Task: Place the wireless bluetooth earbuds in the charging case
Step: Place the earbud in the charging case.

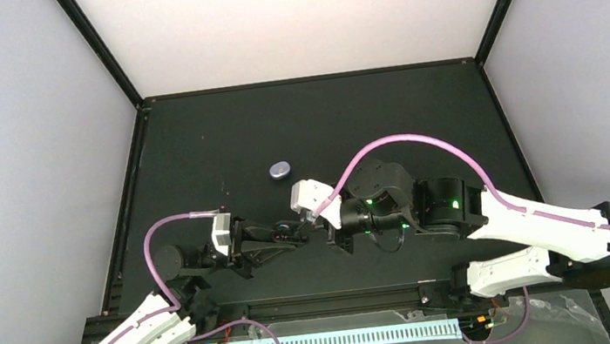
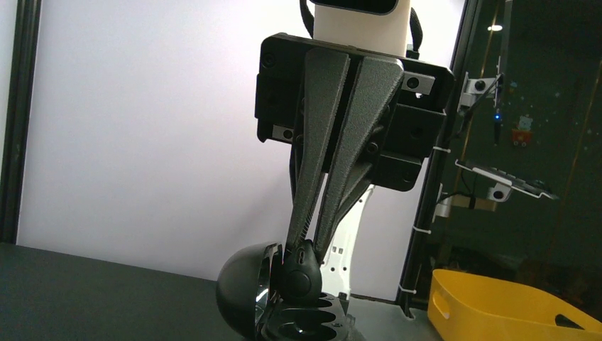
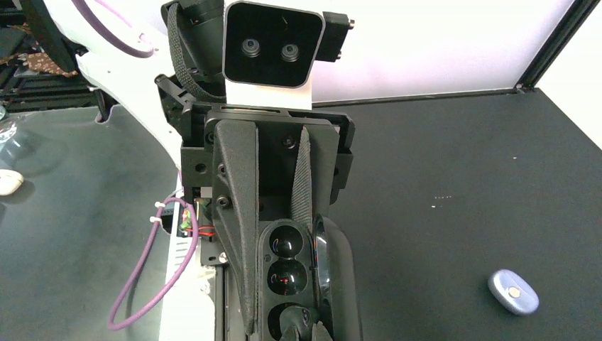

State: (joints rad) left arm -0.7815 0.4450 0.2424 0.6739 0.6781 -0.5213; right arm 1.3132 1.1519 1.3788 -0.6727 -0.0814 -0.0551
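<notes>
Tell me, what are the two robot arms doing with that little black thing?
The left end effector is shut on an open black case, holding it steady. The right end effector pinches a tiny black earbud and points it down at the hollows inside the case. The earbud is not tucked into a hollow yet. A small bluish oval thing lies on the table, apart from both arms.

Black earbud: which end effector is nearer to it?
Right. The right end effector pinches the black earbud; the left end effector grips the open charging case just beneath it.
</notes>
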